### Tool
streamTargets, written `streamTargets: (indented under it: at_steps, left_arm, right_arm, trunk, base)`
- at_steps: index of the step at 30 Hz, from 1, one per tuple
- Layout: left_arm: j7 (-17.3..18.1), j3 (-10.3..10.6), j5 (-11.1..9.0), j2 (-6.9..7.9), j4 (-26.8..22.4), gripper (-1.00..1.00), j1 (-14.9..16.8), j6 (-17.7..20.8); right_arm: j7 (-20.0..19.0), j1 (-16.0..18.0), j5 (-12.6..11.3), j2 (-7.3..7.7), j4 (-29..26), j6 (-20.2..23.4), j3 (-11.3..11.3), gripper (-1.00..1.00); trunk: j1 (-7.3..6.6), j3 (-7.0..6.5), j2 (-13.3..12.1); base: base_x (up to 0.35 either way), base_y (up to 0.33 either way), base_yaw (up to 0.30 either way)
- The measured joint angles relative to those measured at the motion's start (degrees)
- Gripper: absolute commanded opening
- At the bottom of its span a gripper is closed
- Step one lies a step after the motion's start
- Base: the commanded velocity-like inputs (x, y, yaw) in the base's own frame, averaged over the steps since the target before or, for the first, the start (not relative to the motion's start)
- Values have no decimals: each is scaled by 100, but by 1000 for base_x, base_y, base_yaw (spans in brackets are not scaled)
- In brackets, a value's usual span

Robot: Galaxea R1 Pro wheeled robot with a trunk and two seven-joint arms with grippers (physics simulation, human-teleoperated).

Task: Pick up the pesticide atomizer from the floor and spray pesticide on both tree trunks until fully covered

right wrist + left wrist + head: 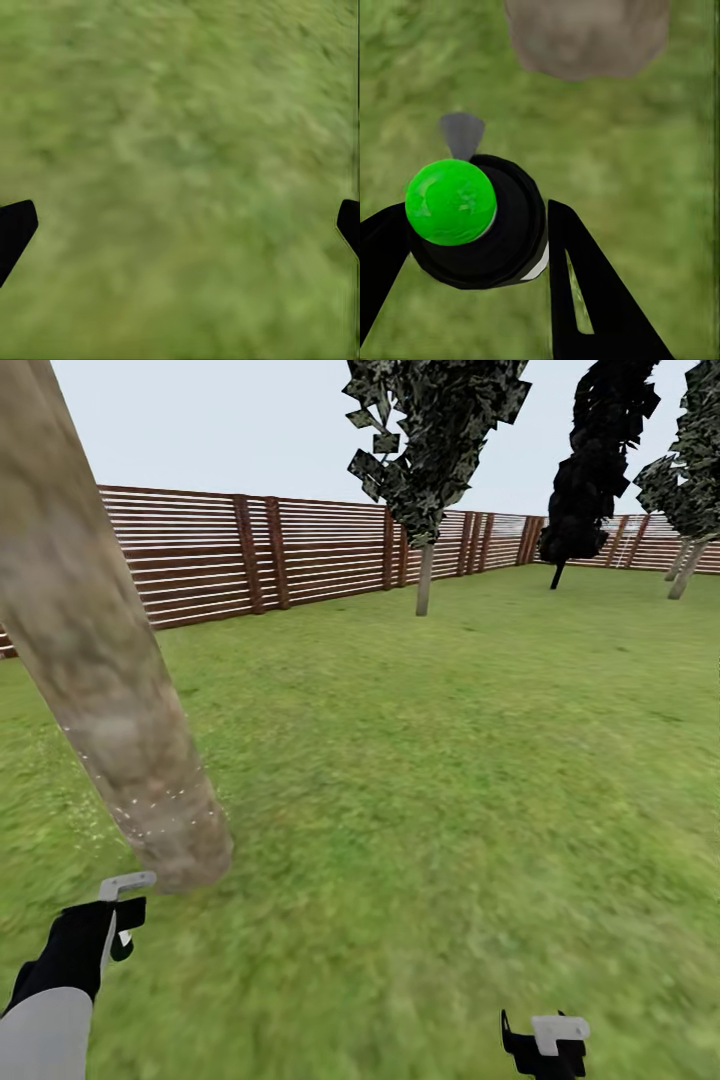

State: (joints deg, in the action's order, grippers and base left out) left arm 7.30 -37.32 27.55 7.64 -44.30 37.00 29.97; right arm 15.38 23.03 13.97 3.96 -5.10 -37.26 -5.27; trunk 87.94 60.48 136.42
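Left gripper (472,247): clamped on pesticide atomizer (472,221), green cap, grey nozzle toward tree trunk (100,660) just ahead. Trunk base: white pesticide specks (165,805). Right gripper (180,225): fingers spread wide over grass (180,112).

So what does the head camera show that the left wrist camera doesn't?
Head view alone: the slatted fence, distant trees, sky, white pesticide specks on the lower tree trunk, and the right end effector low over the grass. Left wrist view alone: the atomizer, with its green cap and grey nozzle, clamped between the black fingers. Both share the trunk's base, the grass and the left end effector.
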Motion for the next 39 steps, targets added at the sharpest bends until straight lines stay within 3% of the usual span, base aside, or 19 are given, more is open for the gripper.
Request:
streamTargets:
  at_steps: [12,29,39]
  left_arm:
    - [7,31,24,-229,-12,-100,0,-8]
    - [9,31,30,-236,-17,-100,0,-1]
    - [9,31,31,-245,-17,-100,0,0]
  right_arm:
    - [0,0,0,0,0,3,0,100]
    - [0,0,0,1,0,1,0,100]
    - [8,0,0,9,9,0,-7,100]
  trunk:
    - [0,0,0]
    - [0,0,0]
    - [0,0,0]
  base:
    - [48,-273,188]
    - [46,-273,275]
    - [169,-247,33]
